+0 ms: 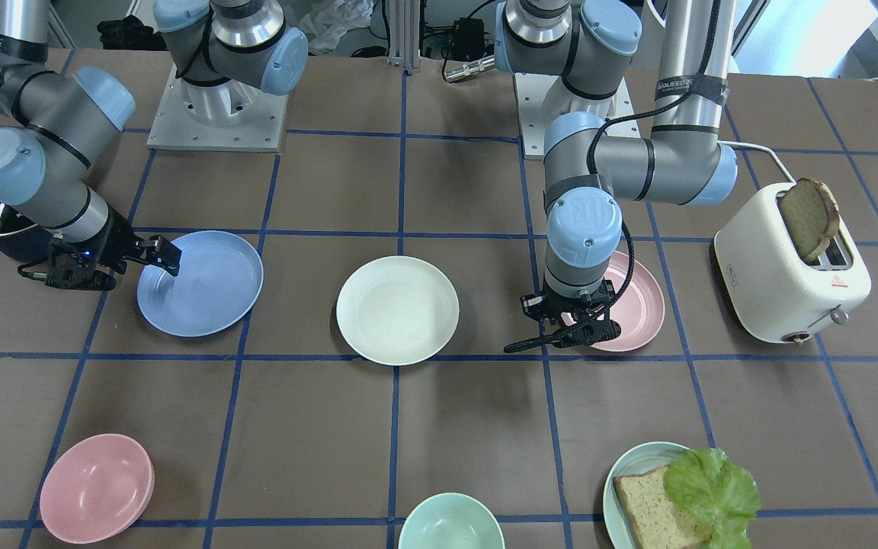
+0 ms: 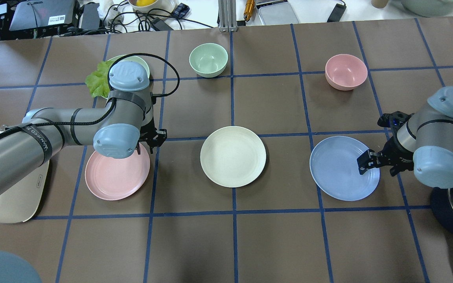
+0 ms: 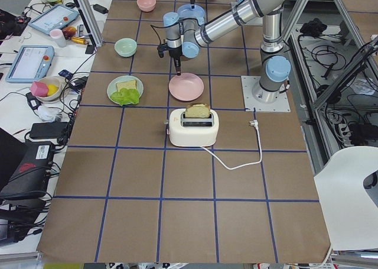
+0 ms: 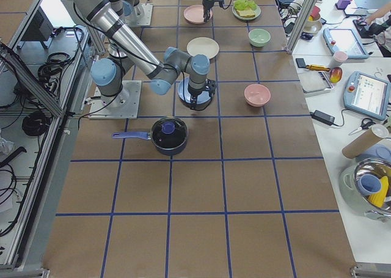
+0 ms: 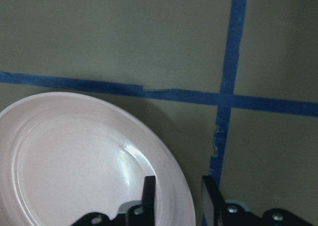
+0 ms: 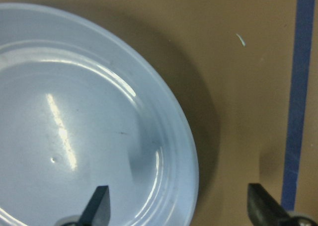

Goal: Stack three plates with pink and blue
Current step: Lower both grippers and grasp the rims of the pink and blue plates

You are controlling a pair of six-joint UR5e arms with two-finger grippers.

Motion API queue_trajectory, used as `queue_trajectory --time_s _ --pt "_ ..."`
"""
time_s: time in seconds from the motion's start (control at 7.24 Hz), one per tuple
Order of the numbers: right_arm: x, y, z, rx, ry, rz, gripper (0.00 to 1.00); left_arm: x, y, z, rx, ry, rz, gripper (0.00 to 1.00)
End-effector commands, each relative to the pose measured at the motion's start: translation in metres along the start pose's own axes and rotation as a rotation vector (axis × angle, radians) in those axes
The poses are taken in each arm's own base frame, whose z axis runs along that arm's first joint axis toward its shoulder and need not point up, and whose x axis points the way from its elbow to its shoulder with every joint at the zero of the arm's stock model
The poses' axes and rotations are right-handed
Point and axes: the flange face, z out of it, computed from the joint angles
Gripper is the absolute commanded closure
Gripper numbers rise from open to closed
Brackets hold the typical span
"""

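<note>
- Plates, three of them, lie flat in a row on the desk (image 2: 273, 236), well apart, none on another.
- Cream-white plate (image 2: 233, 156) sits in the middle, between the other two, with no arm near it.
- Pink plate (image 2: 114, 179) lies on the robot's left side; the toaster (image 1: 789, 282), with a bread slice standing in its slot, is beyond it.
- Left tool (image 5: 180, 198) hangs over the pink plate's far rim, pointing down. Its fingers (image 5: 149, 196) are parted by a narrow gap that straddles the rim, one over the plate's inside and one over the desk. No pinch shows.
- Blue plate (image 2: 338, 169) lies on the robot's right side, near a dark pot (image 4: 169, 134).
- Right tool (image 6: 179, 201) is spread wide across the blue plate's rim, one finger above the plate's floor, the other above bare desk outside.
- Pink bowl (image 2: 346, 71) and green bowl (image 2: 208, 59) stand along the far edge.
</note>
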Motion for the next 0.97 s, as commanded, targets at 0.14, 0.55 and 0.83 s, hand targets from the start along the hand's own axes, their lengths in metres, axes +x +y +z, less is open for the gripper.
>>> queue_trajectory --time_s 0.14,0.55,0.83 --pt "-0.0004 -0.001 0.0027 -0.001 -0.011 0.001 0.05 0.002 -0.0019 0.007 -0.012 0.0 -0.031 0.67" --pt "-0.0005 -0.0017 0.0021 0.002 -0.013 0.002 0.44 0.0022 -0.0013 0.0086 -0.017 -0.001 -0.024 0.72" --pt "-0.0007 -0.0016 0.0022 0.001 -0.015 0.002 0.65 0.0027 -0.0015 0.0092 -0.018 0.002 -0.027 0.73"
